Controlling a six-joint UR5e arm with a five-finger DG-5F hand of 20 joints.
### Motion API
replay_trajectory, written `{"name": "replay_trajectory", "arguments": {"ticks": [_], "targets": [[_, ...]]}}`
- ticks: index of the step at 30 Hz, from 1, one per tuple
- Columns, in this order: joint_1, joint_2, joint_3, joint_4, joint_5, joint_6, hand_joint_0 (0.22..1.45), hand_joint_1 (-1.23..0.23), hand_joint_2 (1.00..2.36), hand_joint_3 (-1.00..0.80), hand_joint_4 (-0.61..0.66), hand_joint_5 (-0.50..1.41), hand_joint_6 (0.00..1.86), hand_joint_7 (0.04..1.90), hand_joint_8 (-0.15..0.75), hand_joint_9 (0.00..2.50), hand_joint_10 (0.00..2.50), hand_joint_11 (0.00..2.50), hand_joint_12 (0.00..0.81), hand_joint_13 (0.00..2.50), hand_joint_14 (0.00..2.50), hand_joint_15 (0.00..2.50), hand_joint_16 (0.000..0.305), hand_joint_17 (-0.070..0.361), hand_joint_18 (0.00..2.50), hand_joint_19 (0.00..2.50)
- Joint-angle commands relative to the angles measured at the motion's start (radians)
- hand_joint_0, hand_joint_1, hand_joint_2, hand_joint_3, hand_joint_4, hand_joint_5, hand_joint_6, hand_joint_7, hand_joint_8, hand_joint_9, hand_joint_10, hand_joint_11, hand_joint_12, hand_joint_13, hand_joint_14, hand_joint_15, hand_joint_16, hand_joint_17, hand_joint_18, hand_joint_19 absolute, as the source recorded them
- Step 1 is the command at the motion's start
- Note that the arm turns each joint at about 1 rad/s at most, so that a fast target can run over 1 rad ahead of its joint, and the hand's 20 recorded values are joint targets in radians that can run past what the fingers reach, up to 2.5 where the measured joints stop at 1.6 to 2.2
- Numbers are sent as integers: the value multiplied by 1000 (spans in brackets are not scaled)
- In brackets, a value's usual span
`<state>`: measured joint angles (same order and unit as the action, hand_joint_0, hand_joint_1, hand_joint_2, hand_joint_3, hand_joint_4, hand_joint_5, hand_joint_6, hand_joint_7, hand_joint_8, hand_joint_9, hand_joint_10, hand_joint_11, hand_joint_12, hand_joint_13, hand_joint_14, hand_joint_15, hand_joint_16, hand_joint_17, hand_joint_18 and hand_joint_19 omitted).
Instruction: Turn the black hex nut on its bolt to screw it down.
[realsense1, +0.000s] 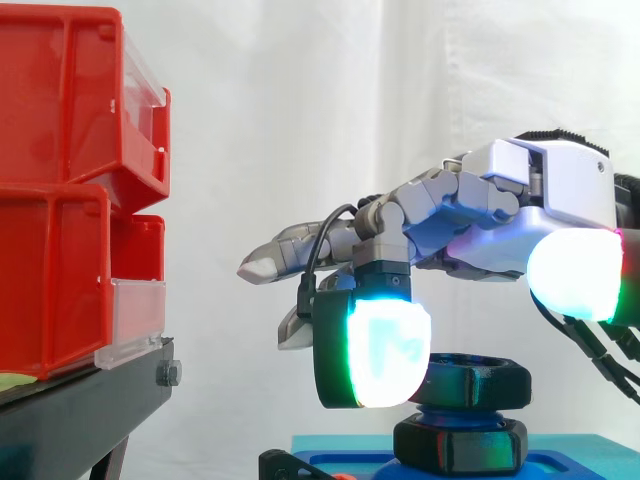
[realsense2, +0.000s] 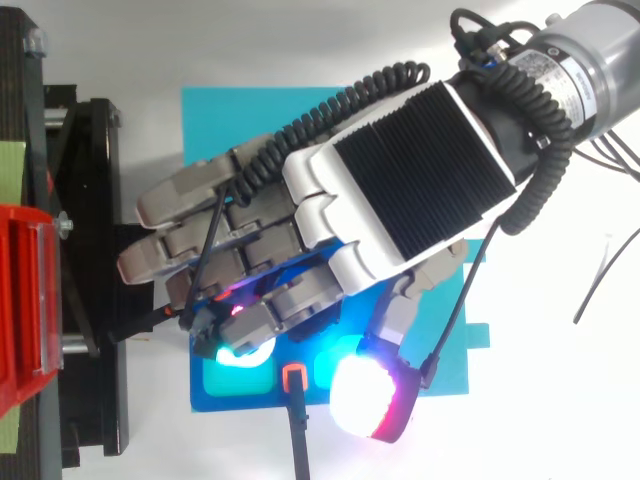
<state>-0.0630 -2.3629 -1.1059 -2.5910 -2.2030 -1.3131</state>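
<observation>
Two black hex pieces are seen on one blue bolt (realsense1: 430, 405). The black hex nut (realsense1: 480, 378) is up on the thread. A lower black hex piece (realsense1: 462, 445) is sat at the bottom, on the blue board (realsense1: 370, 460). A bit of blue thread is left bare between them, so the nut is judged to have some way to go down. The bolt is stood upright, set in from the board's edge that faces the red bins (realsense1: 60, 200).

The hand (realsense1: 560, 190) is held low over the nut, palm down. Most fingers (realsense1: 290, 255) are stretched out straight past the nut toward the bins, and nothing is held in them. One finger is bent down, and its glowing pad (realsense1: 385, 350) is placed right at the nut's side. It cannot be told if the pad is touching. The thumb pad (realsense1: 575, 275) is kept higher than the nut and off to the other side, so the nut is not pinched. The hand is likely placed this way so the nut can be pushed round by the bent finger.

The board is laid on a teal mat (realsense2: 230, 120), and the mat is laid on a white table (realsense2: 560, 400). The red bins are stacked on a black stand (realsense1: 90, 390) past the mat's edge. A white curtain (realsense1: 300, 120) is hung behind it all.
</observation>
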Motion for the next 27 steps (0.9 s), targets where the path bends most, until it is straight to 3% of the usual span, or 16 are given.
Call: {"name": "replay_trajectory", "arguments": {"ticks": [1, 11, 12, 27], "targets": [[-9, -1, 0, 0, -11, 0, 437, -281, 1000, -500, 147, -172, 747, 945, 215, 611, 8, 259, 134, 364, 5, 127, 12, 28, 0, 313], [-26, -1, 0, 15, -27, 0, 437, -281, 1000, -500, 144, -173, 744, 958, 216, 612, 8, 259, 135, 365, 5, 122, 13, 29, 0, 320], [-37, -1, 0, 23, -38, 0, 438, -281, 1000, -500, 141, -173, 744, 960, 217, 612, 8, 263, 135, 365, 5, 122, 13, 29, 0, 320], [-92, -1, 0, 31, -100, 2, 437, -280, 1000, -500, 142, -172, 742, 958, 216, 610, 8, 267, 136, 368, 4, 119, 13, 29, 0, 318]]}}
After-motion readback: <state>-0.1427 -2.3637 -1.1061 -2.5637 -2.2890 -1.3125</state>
